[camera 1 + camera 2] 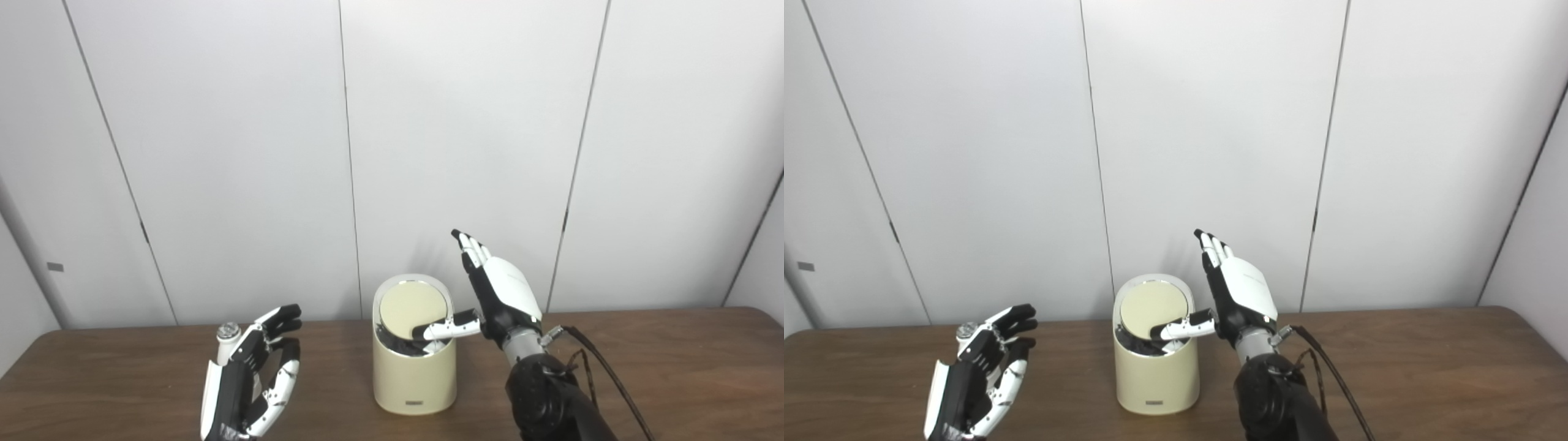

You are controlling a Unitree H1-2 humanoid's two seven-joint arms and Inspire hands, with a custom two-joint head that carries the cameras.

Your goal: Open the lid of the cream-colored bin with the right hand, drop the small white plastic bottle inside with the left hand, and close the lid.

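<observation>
The cream-colored bin (415, 380) stands at the table's middle. Its round lid (407, 309) is tilted, front edge pushed down, with a dark gap showing below it. My right hand (499, 294) is just right of the bin, fingers pointing up and apart, thumb lying across the lid's front edge. The small white plastic bottle (226, 344) with a silvery cap stands upright at the left, just behind my left hand (254, 380). That hand is open, fingers spread and curled slightly, palm toward the bin, with nothing seen in it. The bottle's lower part is hidden by the hand.
The brown wooden table (674, 367) runs the full width of the view, backed by a white panelled wall (245, 153). A black cable (603, 367) trails from my right wrist over the table.
</observation>
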